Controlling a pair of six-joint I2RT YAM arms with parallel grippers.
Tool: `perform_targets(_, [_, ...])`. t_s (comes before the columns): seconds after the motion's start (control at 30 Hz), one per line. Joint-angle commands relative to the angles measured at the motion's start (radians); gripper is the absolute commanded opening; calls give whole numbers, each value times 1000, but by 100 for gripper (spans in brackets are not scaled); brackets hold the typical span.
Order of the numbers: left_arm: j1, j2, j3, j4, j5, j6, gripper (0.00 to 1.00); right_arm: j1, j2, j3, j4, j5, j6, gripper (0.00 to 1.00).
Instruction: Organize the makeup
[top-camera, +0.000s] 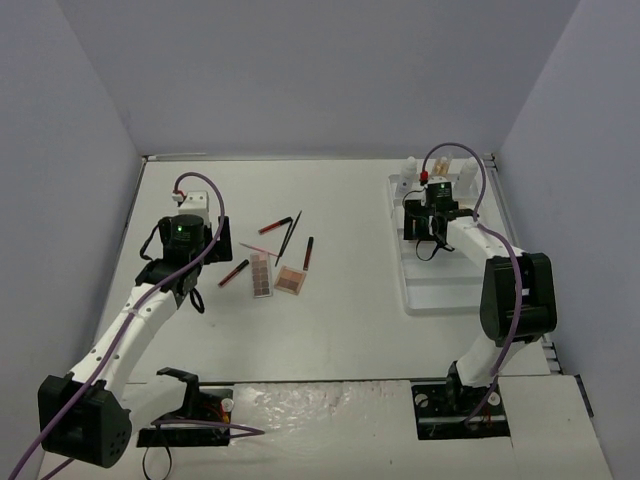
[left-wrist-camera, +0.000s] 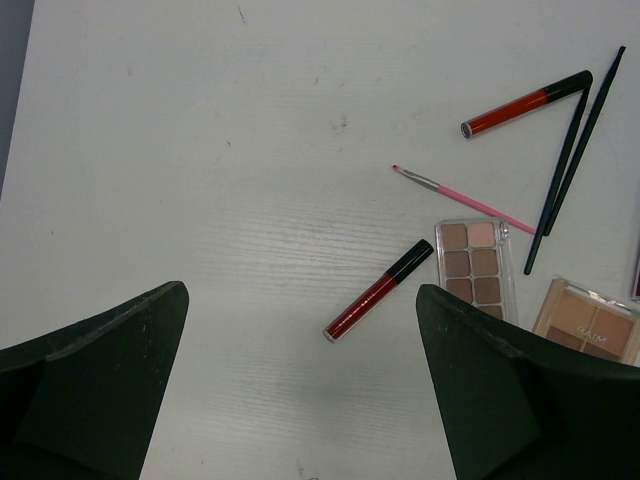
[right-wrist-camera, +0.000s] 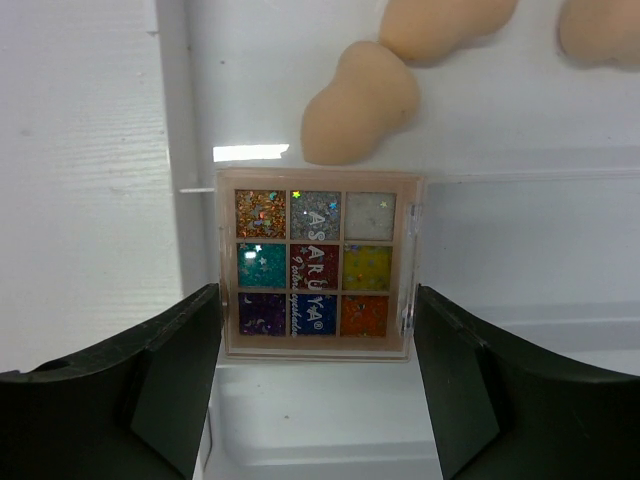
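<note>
My right gripper (right-wrist-camera: 316, 292) is shut on a square glitter eyeshadow palette (right-wrist-camera: 318, 262), its fingers pressed against the palette's two lower sides. It holds the palette over the white tray (top-camera: 440, 290), just in front of the beige sponges (right-wrist-camera: 362, 105). My left gripper (left-wrist-camera: 302, 295) hangs wide open over bare table with nothing between its fingers. A red lip tube (left-wrist-camera: 378, 292) lies just ahead of it. Beyond are two brown palettes (left-wrist-camera: 476, 262), a pink brush (left-wrist-camera: 462, 196), two thin black brushes (left-wrist-camera: 570, 150) and a second red tube (left-wrist-camera: 525, 102).
White bottles (top-camera: 405, 182) and a small amber one (top-camera: 440, 172) stand in the tray's back compartments. A third dark tube (top-camera: 308, 252) lies right of the palettes. Grey walls close in the table on three sides. Cables and mounts (top-camera: 195, 410) sit at the near edge.
</note>
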Motion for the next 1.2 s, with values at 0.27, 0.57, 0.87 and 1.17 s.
perform_targets(0.27, [-8, -25, 26, 46, -1, 21, 97, -6, 20, -43, 123, 10, 12, 49])
perform_targets(0.57, [-13, -28, 26, 48, 0, 23, 97, -6, -12, -68, 123, 24, 19, 61])
perform_targets(0.87, [-15, -20, 28, 48, 3, 21, 97, -6, -98, -79, 105, 36, 35, 70])
perform_targets(1.17, [-16, -16, 26, 51, 7, 21, 97, -2, -84, -103, 100, 41, 43, 83])
